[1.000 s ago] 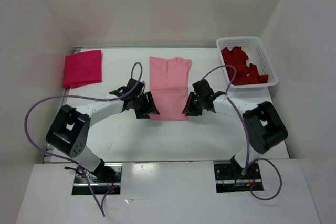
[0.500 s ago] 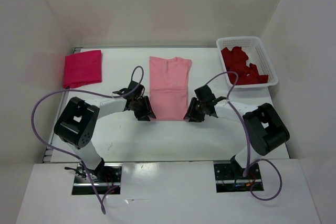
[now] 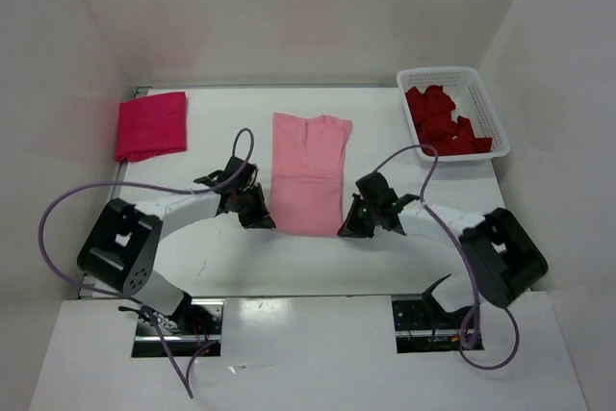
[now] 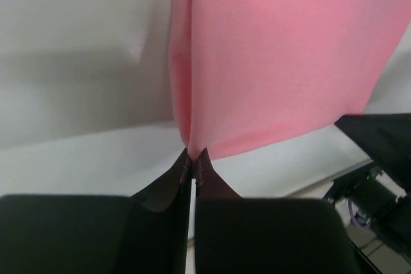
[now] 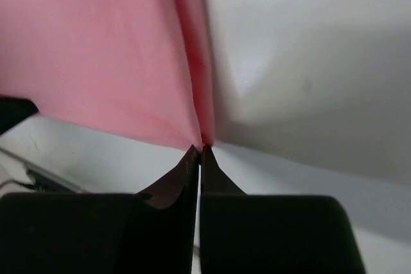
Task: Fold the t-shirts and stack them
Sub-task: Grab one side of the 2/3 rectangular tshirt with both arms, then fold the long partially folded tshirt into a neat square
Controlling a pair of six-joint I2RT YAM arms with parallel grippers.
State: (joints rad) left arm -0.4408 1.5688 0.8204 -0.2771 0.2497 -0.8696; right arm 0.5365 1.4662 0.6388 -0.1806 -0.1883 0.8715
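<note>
The light pink t-shirt (image 3: 308, 172) lies as a long narrow strip mid-table, collar end away from me. My left gripper (image 3: 265, 222) is shut on its near left corner (image 4: 192, 149), and my right gripper (image 3: 345, 232) is shut on its near right corner (image 5: 202, 139). In both wrist views the pink cloth (image 4: 276, 56) (image 5: 96, 49) rises from the pinched fingertips. A folded magenta-pink t-shirt (image 3: 151, 125) rests at the far left. The dark red t-shirt (image 3: 441, 122) sits crumpled in the basket.
The white perforated basket (image 3: 483, 95) stands at the far right corner. White walls enclose the table on three sides. Purple cables loop from both arms over the near part of the table.
Both grippers have slid toward me along the light pink shirt's sides to its near corners and shut on them. The shirt's near edge has shifted slightly nearer.
</note>
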